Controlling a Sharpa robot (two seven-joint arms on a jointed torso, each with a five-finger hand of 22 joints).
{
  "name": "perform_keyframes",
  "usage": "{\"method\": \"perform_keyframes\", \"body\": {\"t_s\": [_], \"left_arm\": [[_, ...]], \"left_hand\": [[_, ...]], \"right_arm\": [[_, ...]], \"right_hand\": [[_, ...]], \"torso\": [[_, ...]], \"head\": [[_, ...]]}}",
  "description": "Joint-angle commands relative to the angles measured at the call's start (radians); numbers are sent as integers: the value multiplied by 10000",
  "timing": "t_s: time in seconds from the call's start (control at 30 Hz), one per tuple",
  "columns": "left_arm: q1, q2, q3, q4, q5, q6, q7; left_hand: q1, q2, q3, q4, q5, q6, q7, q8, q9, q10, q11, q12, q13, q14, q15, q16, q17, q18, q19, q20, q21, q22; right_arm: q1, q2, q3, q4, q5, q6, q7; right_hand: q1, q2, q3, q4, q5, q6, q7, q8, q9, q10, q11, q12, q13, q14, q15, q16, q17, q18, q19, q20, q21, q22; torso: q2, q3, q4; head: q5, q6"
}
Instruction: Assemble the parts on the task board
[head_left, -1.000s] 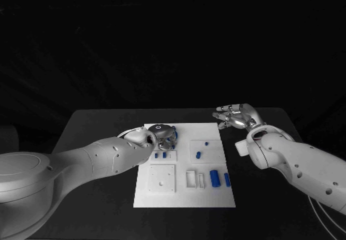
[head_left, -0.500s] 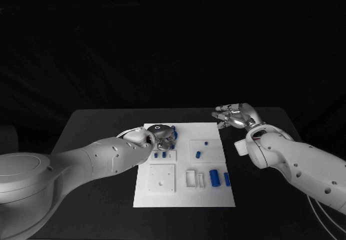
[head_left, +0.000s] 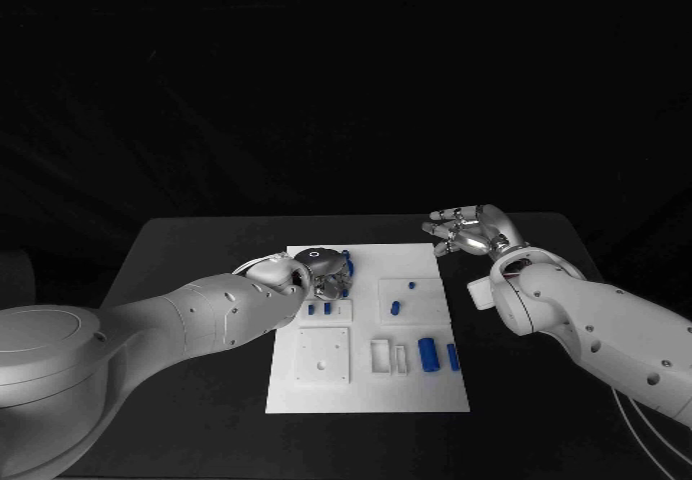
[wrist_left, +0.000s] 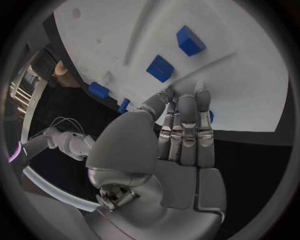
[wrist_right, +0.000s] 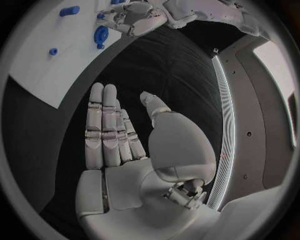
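We see a dim scene: the background is black, while the task board (head_left: 368, 395) glares white. Both wrist views bend straight edges strongly toward their dark circular rims.

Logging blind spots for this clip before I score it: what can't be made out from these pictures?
1. Head view: the left hand covers the task board beneath it; any contact there is hidden.
2. Left wrist view: the fingers hide a blue part behind their tips; whether it is pinched cannot be told.
3. Head view: the small blue parts are too small to judge seated or loose.
4. The right hand is open, off the board.
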Motion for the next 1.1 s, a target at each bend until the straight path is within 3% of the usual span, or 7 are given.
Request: {"method": "perform_keyframes", "body": {"t_s": [0.03, 0.4, 0.83, 1.1], "left_arm": [[-47, 42, -16, 20, -7, 167, 39], [-48, 41, -15, 73, 6, 330, 41], [-47, 21, -14, 156, 10, 484, 114], [-47, 24, -14, 165, 10, 512, 104]], "left_hand": [[2, 2, 81, -6, -35, -154, -31, -39, -13, 55, -5, -38, -10, 86, 18, 75, 15, 170, 58, -10, 61, 201], [-11, -93, 105, -2, -55, -436, -94, -41, -21, -10, 19, -37, -9, 70, 36, 69, 5, 177, 45, 6, 70, 191], [52, 84, 111, 19, -77, 226, 27, -29, -11, 191, -85, -36, -8, 67, -82, 153, 25, 73, 0, -104, 161, 214], [86, 179, 86, -19, -71, 329, 39, -33, -13, 304, -107, -35, -7, 61, -87, 209, 41, 67, -34, -119, 280, 216]], "right_arm": [[0, 21, -1, 15, -31, 106, 67], [1, 36, -1, 2, -31, 113, 66], [1, 47, -1, -23, -32, 118, 66], [1, 48, -1, -25, -33, 123, 64]], "right_hand": [[-48, 23, -33, -5, -46, 79, -17, -20, 11, -50, 3, -32, -13, -7, 31, -37, 16, 116, 17, 31, 38, -11], [-48, 23, -33, -5, -46, 79, -17, -20, 11, -50, 3, -32, -13, -7, 31, -37, 16, 116, 17, 31, 38, -11], [-48, 23, -33, -5, -46, 79, -17, -20, 11, -50, 3, -32, -13, -7, 31, -37, 16, 116, 17, 31, 38, -11], [-42, 24, -26, 3, -49, 119, -23, -17, 13, -41, 0, -33, -14, -6, 29, -36, 17, 115, 20, 29, 36, -16]], "torso": [[0, 5, -3], [-3, 0, 9], [-3, -10, 10], [0, -10, 2]], "head": [[3, -2], [-20, -24], [-49, -43], [-42, -28]]}}
